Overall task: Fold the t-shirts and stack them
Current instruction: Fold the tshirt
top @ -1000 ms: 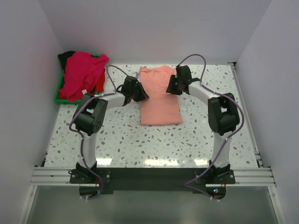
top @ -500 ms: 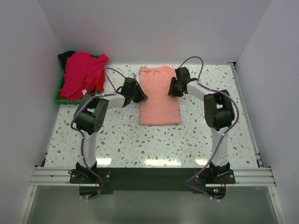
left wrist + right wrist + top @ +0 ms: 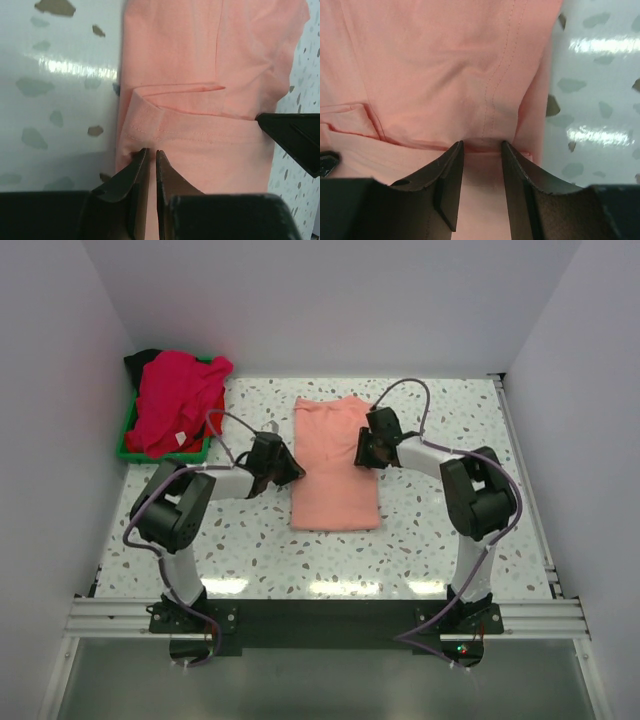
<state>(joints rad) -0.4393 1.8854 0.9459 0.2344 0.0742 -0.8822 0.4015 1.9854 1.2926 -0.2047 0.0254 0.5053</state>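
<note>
The salmon-pink t-shirt (image 3: 335,465) lies folded into a long strip in the middle of the table. My left gripper (image 3: 292,470) is at its left edge, jaws nearly closed and pinching the hem (image 3: 150,151). My right gripper (image 3: 362,453) is at its right edge, jaws part open on a bunched fold of the cloth (image 3: 481,143). In the left wrist view the shirt (image 3: 210,75) shows a folded layer across it. In the right wrist view the shirt (image 3: 435,65) fills the left and middle of the frame, with a seam running up from the jaws. A magenta-pink t-shirt (image 3: 175,395) is heaped at the back left.
The green tray (image 3: 125,447) at the back left holds the magenta-pink shirt, with a red shirt (image 3: 213,420) and a black one (image 3: 143,360) under it. White walls close in the left, back and right. The speckled table (image 3: 440,530) runs to a metal rail in front.
Both grippers have drawn back toward the near edge, and the salmon-pink shirt has slid with them, its far edge now farther from the back wall.
</note>
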